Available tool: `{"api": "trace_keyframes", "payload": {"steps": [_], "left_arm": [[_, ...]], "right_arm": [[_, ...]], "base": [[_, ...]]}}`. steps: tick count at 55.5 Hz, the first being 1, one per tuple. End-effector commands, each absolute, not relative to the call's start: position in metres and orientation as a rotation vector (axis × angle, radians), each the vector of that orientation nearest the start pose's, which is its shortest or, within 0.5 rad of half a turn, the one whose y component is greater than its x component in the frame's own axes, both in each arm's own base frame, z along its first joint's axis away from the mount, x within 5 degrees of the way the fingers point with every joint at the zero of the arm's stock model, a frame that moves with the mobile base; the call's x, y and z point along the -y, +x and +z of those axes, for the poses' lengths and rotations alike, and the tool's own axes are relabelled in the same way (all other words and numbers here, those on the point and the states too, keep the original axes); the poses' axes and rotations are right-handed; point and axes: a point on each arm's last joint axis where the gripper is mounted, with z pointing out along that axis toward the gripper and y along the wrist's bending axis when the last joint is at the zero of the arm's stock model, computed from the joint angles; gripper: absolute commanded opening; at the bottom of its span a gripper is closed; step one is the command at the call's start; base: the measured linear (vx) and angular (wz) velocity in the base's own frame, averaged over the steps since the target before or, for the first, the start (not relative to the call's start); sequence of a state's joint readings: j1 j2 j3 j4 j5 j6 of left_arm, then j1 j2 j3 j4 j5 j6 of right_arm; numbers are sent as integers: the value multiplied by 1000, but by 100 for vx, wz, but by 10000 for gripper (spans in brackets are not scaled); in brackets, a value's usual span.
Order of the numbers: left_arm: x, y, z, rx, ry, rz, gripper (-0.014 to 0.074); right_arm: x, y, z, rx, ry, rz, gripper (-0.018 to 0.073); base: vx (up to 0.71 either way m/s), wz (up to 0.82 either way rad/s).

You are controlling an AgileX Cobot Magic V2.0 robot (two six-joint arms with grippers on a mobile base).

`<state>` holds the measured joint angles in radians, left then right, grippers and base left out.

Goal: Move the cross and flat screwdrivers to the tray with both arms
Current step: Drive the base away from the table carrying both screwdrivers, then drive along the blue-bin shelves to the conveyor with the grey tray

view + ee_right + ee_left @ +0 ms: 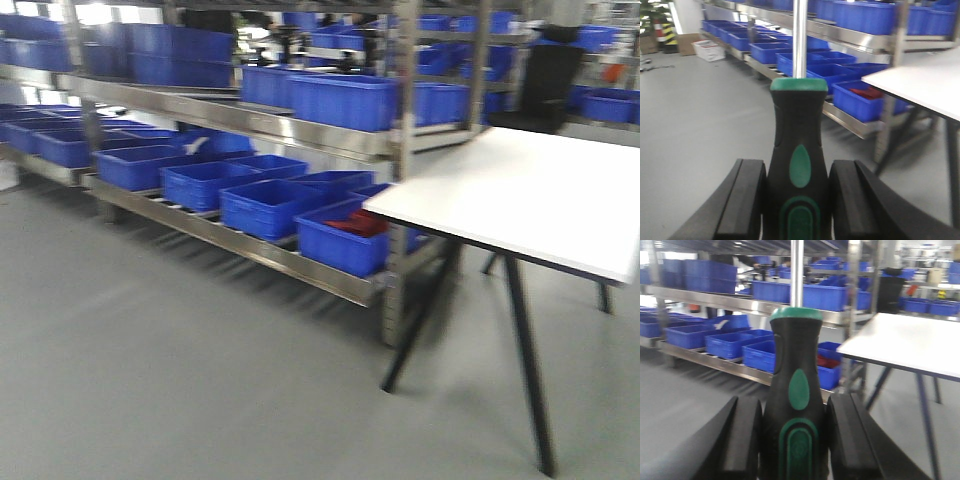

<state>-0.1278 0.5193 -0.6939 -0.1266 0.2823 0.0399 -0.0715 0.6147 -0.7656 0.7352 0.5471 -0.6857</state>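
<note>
In the left wrist view my left gripper is shut on a screwdriver with a black and green handle, its steel shaft pointing up and away. In the right wrist view my right gripper is shut on a like screwdriver, black and green, shaft pointing up out of frame. Neither tip shows, so I cannot tell cross from flat. Both grippers are held in the air above the grey floor. No tray is in view. Neither gripper shows in the front view.
A white table with black legs stands at the right, also in the left wrist view. A steel shelf rack holds several blue bins. One bin holds red items. Grey floor lies in front.
</note>
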Motion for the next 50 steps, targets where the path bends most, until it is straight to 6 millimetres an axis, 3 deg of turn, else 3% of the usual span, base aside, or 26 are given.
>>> {"api": "trace_keyframes", "payload": {"steps": [1,50], "left_arm": [[15,98,398,-1472,48,-202,0],[15,98,398,-1473,48,-203,0]], "right_arm": [[-21,115,398,-1646,-167,231,-8],[-21,115,398,-1646,-167,231,-8]], "base": [[53,71],[53,53]]}}
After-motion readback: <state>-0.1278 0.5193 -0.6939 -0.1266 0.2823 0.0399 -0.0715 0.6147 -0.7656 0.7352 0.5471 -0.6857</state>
